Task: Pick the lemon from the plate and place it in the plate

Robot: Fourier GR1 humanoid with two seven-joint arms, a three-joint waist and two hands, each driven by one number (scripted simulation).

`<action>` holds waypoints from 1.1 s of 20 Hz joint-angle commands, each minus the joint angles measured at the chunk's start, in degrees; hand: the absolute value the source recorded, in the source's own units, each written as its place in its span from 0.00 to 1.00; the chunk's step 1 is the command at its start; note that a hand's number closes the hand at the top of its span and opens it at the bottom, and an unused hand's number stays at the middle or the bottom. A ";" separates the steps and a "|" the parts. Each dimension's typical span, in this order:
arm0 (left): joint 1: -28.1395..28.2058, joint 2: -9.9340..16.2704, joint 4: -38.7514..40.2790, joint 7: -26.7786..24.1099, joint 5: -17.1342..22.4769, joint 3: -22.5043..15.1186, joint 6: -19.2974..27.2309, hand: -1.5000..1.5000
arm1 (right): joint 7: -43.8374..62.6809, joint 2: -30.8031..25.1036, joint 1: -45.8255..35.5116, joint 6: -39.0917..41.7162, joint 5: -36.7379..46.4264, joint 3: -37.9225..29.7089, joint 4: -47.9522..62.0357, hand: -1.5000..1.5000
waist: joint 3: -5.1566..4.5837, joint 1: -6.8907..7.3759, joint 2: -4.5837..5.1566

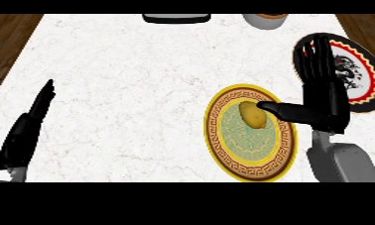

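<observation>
Your right hand (320, 101), fingers straight and apart, thumb touching the yellow oval lemon (253, 114) on the yellow-rimmed green patterned plate (228, 157). Left hand (28, 125) rests far left, fingers straight together.

Dark tray (176, 18) and grey bowl (266, 21) at counter's (132, 80) far edge.

Yellow lemon (253, 114) on a yellow-rimmed plate (223, 154) with a brown key-pattern band and pale green centre. Second plate (359, 78): black rim, red ring, white middle, dark drawing. Tabletop (132, 80) white, faintly veined marble. Both hands (322, 105) (29, 125) black.
</observation>
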 commanded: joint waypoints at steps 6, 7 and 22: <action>3.86 -3.09 -1.78 -1.25 -2.05 2.88 -1.95 0.50 | -10.26 5.54 17.56 0.97 0.81 -0.15 -12.44 0.00 | 0.00 0.38 0.22; 7.84 -2.33 -5.41 -1.12 -3.05 1.15 -0.01 0.50 | -8.19 1.96 20.01 4.30 -0.76 -0.18 -14.97 0.00 | 0.01 0.42 0.14; 3.28 -2.72 -2.84 -0.19 -2.75 2.94 -2.31 0.50 | 24.55 -23.62 9.55 14.25 10.11 1.65 -12.88 0.00 | -0.05 1.30 0.41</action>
